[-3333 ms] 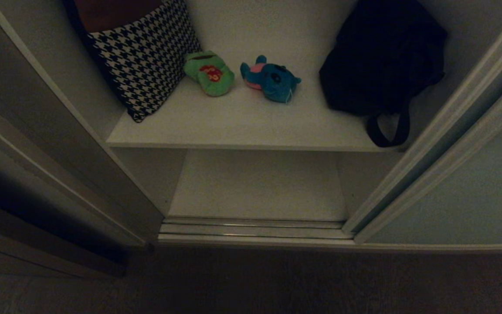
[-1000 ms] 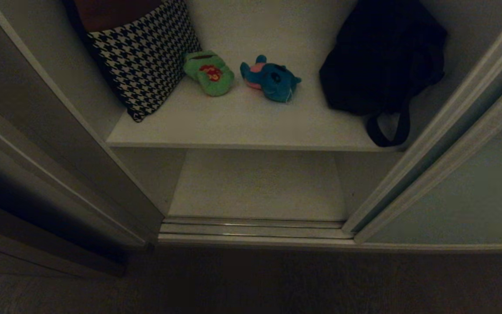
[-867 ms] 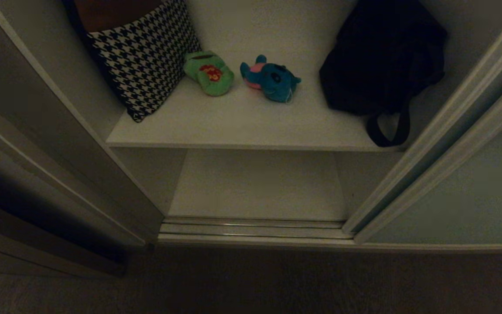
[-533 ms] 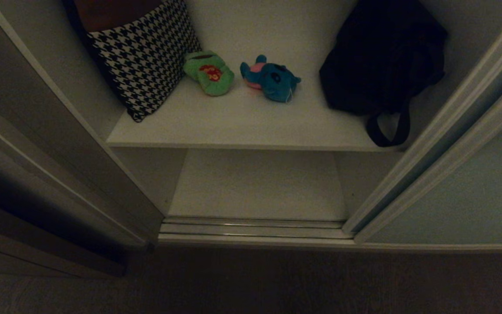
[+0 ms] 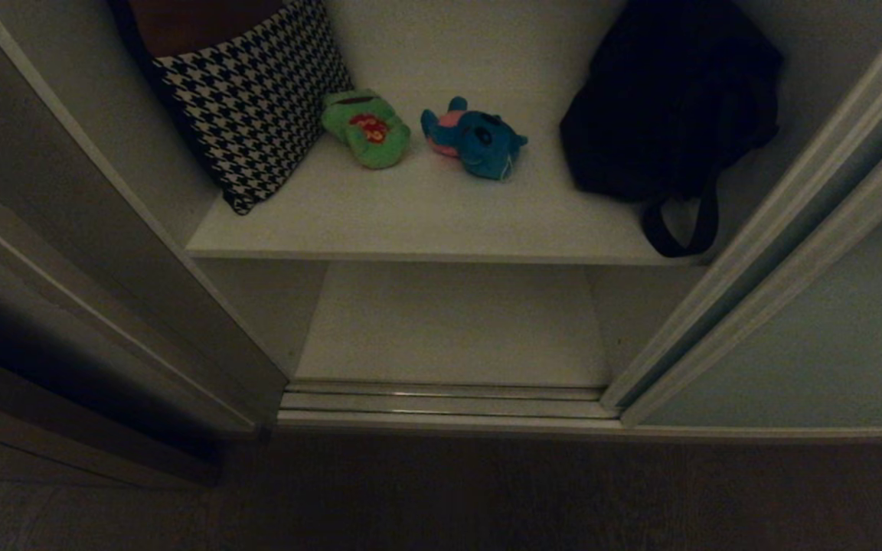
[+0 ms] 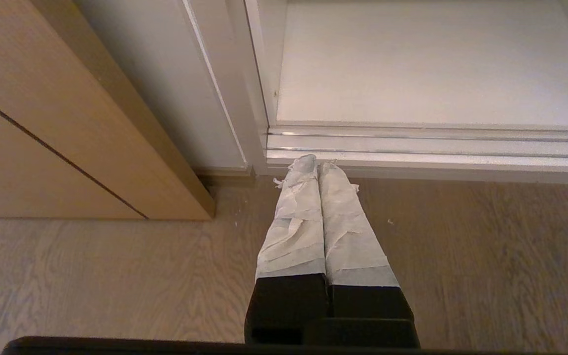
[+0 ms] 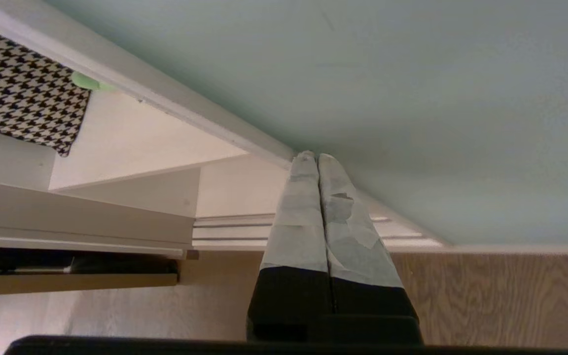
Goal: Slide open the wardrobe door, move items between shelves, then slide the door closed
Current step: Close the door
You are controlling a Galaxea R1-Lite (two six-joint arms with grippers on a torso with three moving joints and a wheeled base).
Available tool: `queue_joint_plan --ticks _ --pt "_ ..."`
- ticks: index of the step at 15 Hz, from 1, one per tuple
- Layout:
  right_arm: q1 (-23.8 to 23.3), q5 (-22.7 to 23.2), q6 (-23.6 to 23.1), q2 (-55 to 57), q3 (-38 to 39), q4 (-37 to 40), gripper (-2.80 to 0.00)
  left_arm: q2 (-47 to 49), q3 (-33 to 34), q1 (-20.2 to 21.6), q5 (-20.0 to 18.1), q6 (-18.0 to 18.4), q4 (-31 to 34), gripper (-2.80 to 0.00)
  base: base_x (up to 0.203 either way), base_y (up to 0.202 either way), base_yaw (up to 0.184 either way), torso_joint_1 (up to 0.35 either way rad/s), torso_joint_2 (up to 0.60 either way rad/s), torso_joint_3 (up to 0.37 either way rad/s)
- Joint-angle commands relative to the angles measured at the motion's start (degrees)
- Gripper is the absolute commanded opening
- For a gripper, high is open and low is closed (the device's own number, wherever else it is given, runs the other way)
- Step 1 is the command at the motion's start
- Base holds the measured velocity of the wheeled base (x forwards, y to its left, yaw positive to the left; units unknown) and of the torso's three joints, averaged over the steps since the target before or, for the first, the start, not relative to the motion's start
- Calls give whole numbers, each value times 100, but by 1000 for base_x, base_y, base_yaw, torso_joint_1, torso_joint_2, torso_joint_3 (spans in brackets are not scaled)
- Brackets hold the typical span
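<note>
Beside frog toy (image 5: pixel 365 127): houndstooth cloth (image 5: pixel 257 99); black bag (image 5: pixel 671 99) opposite; both grippers (image 6: pixel 317 165) (image 7: pixel 312 158) pressed together, empty.

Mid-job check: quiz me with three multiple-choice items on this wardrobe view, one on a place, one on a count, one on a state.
1. Where is the green frog?
A. lower shelf
B. upper shelf, beside the houndstooth cloth
C. floor

2. How many plush toys lie there?
A. one
B. two
C. four

3. How is the sliding wardrobe door?
A. slid open
B. fully shut
C. removed

Key: 1 B, it lies on the upper board next to the cloth; 2 B, the frog and teal-blue animal; 3 A, both shelves are exposed.
</note>
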Motion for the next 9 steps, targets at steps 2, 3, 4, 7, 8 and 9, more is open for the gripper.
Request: queue_joint_plan --ticks 2,3,4,7,8,9 --pt "42 42 18 -1 34 -93 -280 9 0 2 0 2 0 -280 0 0 0 0 0 0" --pt "159 23 21 -17 34 -92 -280 9 0 2 0 2 0 -280 0 0 0 0 0 0" --pt "365 6 26 -37 34 -95 -280 9 0 2 0 2 0 -280 0 0 0 0 0 0" --pt "944 -203 29 -75 -27 -129 -280 16 0 2 0 2 0 -280 0 0 0 0 0 0" --pt "1174 -259 29 -85 -25 -164 -280 9 0 2 0 2 0 -280 0 0 0 0 0 0" --pt "1424 -294 29 -129 -12 -167 -280 10 0 2 0 2 0 -280 0 0 0 0 0 0"
